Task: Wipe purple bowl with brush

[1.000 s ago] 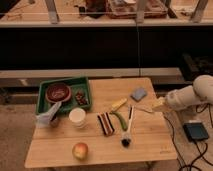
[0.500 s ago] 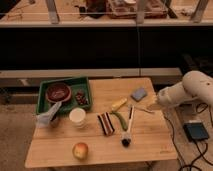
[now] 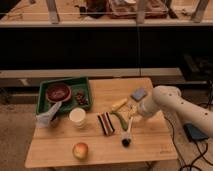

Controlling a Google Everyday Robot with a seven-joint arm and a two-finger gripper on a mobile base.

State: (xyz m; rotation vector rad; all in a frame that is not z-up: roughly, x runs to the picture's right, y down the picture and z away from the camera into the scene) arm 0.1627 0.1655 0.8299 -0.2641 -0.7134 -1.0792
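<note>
No readable writing or labels anywhere. Gripper (image 3: 136,111) right by the brush (image 3: 128,131) handle's top end, can't tell if open or gripping. Purple bowl (image 3: 58,92) well apart from it, in green tray (image 3: 65,80).

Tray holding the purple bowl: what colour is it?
Green tray, camera view; gripper is beside the brush.

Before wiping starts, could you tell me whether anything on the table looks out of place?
Only the crumpled white cloth, slumped over the front-left corner of the green tray onto the table. The purple bowl sits upright in the tray; the brush lies flat, the gripper by its handle end.
</note>
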